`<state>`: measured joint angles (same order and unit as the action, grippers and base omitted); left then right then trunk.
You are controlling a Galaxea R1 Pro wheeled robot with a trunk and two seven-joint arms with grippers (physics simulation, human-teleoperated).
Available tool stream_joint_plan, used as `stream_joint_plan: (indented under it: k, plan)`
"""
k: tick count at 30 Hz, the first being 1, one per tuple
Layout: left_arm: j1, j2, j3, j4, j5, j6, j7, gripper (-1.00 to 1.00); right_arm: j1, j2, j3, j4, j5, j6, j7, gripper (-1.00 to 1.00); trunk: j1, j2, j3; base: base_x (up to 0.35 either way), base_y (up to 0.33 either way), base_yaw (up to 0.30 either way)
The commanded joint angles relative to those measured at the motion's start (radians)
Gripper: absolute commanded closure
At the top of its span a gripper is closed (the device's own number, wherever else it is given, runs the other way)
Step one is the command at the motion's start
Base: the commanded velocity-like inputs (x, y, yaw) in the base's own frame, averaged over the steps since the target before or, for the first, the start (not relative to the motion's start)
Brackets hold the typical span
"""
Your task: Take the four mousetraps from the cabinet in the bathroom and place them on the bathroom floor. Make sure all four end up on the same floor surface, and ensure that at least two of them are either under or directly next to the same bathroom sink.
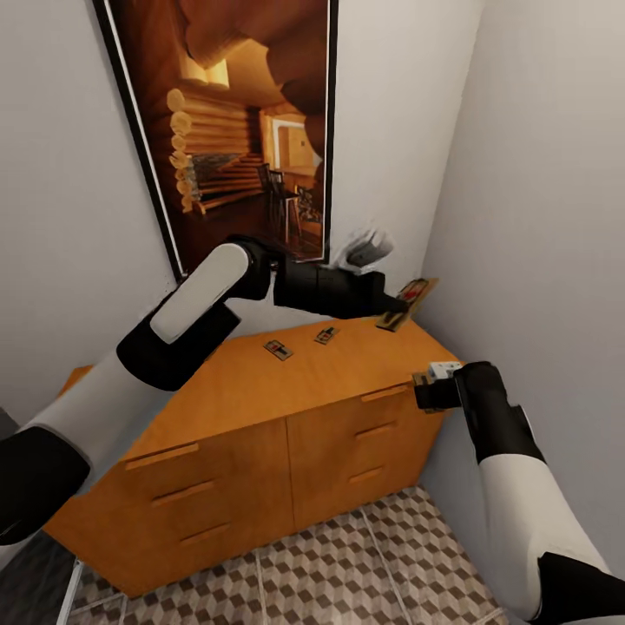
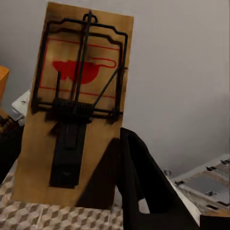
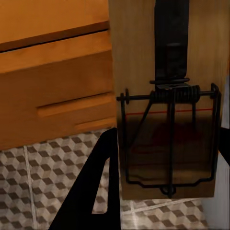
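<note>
while two mousetraps lie flat on the cabinet top — one (image 1: 278, 350) toward the left, the other (image 1: 326, 334) just right of it and nearer the wall — a third mousetrap (image 1: 408, 303) is pinched in the left gripper (image 1: 398, 304) and held tilted in the air above the cabinet's right back corner. in the left wrist view this trap (image 2: 74, 110) stands nearly on end, its red mouse print and dark spring bar facing the camera, with a black finger (image 2: 143, 182) pressed against its lower edge. the fourth mousetrap (image 1: 427, 379) is clamped in the right gripper (image 1: 425, 387), just beside the cabinet's right front corner; in the right wrist view it (image 3: 167, 96) hangs between the dark fingers (image 3: 96, 187), its wire frame pointing toward the wrist.

the left arm reaches across from the lower left, white forearm rising to a black elbow and then a black wrist stretched level toward the corner of the room. the right arm comes up from the lower right, its wrist bent inward toward the cabinet.

the cabinet (image 1: 260, 434) is orange-brown wood with flat drawer fronts and slot handles, set at an angle in the corner. below it the bathroom floor (image 1: 347, 564) shows its cube-pattern tiles. a large framed picture (image 1: 243, 130) of a log interior hangs on the pale wall behind, and a small white and grey object (image 1: 365, 247) shows above the left wrist — i cannot tell what it is.
</note>
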<state>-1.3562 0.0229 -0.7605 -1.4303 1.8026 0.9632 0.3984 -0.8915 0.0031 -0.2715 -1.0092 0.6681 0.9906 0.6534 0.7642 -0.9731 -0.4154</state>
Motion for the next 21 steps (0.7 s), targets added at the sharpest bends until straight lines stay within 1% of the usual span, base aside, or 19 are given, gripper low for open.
stream_joint_plan:
  k: [1,3,5,9,11,13,15,17,19,21]
  plan:
    - [-0.001,0.000,-0.023,-0.001,0.008,0.000,0.014,1.00,-0.001,-0.009,-0.002,-0.002,0.005,0.003,0.012,1.00,0.000,-0.001,-0.001,0.000,0.000,0.000]
    - [-0.001,-0.004,-0.048,-0.002,0.008,0.000,0.022,1.00,0.000,-0.025,-0.002,-0.006,0.004,0.003,0.012,1.00,0.000,-0.001,-0.001,0.000,0.000,0.000]
    - [-0.001,-0.010,-0.058,-0.002,0.008,0.000,0.024,1.00,0.002,-0.031,-0.003,-0.008,0.004,0.003,0.012,1.00,0.000,-0.001,-0.001,0.000,0.000,0.000]
    - [-0.001,-0.013,-0.064,-0.004,0.010,-0.001,0.026,1.00,0.015,-0.032,-0.003,-0.013,0.002,0.004,0.012,1.00,0.000,-0.001,0.000,0.000,0.000,-0.008]
    - [0.000,-0.016,-0.074,-0.002,0.011,-0.005,0.026,1.00,0.018,-0.031,-0.003,-0.016,0.000,0.004,0.012,1.00,0.000,-0.001,0.002,0.000,0.000,-0.050]
    - [0.002,-0.018,-0.096,-0.001,0.012,-0.009,0.026,1.00,0.020,-0.030,-0.003,-0.017,0.000,0.003,0.012,1.00,0.000,-0.001,0.005,0.000,0.000,-0.065]
    - [0.006,-0.020,-0.140,-0.001,0.011,-0.013,0.027,1.00,0.025,-0.030,-0.003,-0.018,0.000,0.003,0.012,1.00,0.000,-0.001,0.008,0.000,0.000,-0.072]
    - [0.007,-0.021,-0.164,-0.002,0.011,-0.015,0.027,1.00,0.031,-0.030,-0.003,-0.019,0.000,0.003,0.012,1.00,0.000,-0.001,0.011,0.000,0.000,-0.075]
    - [0.007,-0.023,-0.180,-0.002,0.011,-0.016,0.027,1.00,0.036,-0.031,-0.003,-0.020,0.000,0.003,0.012,1.00,0.000,-0.001,0.014,0.000,0.000,-0.076]
    - [0.008,-0.024,-0.188,-0.002,0.011,-0.017,0.027,1.00,0.037,-0.032,-0.003,-0.020,0.000,0.003,0.012,1.00,0.000,-0.001,0.017,0.000,0.000,-0.077]
